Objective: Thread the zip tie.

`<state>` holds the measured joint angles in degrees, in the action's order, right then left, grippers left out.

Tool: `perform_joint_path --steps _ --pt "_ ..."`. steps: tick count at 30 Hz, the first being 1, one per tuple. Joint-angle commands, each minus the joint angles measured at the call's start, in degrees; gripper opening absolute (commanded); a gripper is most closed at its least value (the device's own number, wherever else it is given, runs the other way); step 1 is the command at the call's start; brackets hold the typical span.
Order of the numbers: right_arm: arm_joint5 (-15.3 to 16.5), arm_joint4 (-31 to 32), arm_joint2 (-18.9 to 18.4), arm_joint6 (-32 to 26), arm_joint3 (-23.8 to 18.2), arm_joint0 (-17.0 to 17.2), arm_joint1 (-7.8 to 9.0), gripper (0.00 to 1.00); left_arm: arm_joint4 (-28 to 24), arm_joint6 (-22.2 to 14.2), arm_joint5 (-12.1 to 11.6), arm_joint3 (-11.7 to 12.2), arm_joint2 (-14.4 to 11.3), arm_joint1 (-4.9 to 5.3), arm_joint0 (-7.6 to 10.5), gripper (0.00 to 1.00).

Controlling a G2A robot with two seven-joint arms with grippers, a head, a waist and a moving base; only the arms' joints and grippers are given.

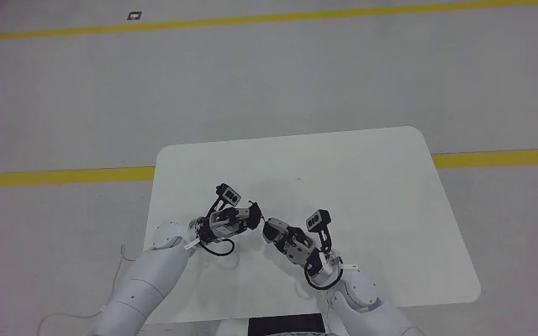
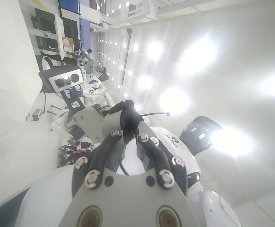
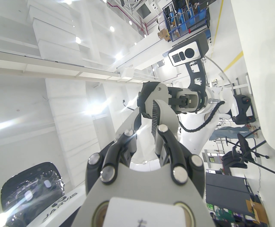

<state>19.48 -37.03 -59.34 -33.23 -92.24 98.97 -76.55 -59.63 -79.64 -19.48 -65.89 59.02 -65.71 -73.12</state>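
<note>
Left gripper (image 2: 129,114) clenched on zip tie (image 2: 154,114), end jutting free, likely for threading; right gripper (image 3: 147,107) parted, close opposite above table (image 1: 361,185)

You're in a large industrial robotics hall: grey floor (image 1: 252,76) with yellow lines (image 1: 252,18), high lit ceiling (image 2: 214,43), blue storage racks (image 3: 184,19).

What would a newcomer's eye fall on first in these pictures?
The eye goes first to the two arms meeting over the near part of the white table, with the left tool and the right tool close together, tip to tip. Next comes the thin black zip tie, clamped in the left tool, its head end sticking out free in the air.
</note>
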Motion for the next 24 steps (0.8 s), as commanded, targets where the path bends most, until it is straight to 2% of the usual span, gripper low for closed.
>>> perform_joint_path --steps 1,9,11,24 --pt "0.0 0.2 -0.1 -0.2 0.0 0.1 -0.08 0.11 0.0 0.0 0.0 0.0 0.0 0.00 0.00 0.00" --pt "0.0 0.8 -0.3 -0.5 0.2 0.3 -0.41 0.06 0.0 0.0 0.0 0.0 0.0 0.00 0.00 0.00" --pt "0.0 1.0 -0.3 -0.4 0.2 0.3 -0.49 0.00 0.0 0.0 0.0 0.0 0.0 0.00 0.00 0.00" --pt "0.0 2.4 -1.9 0.4 0.0 1.0 -0.88 0.00 0.0 0.0 0.0 0.0 0.0 0.00 0.00 0.00"
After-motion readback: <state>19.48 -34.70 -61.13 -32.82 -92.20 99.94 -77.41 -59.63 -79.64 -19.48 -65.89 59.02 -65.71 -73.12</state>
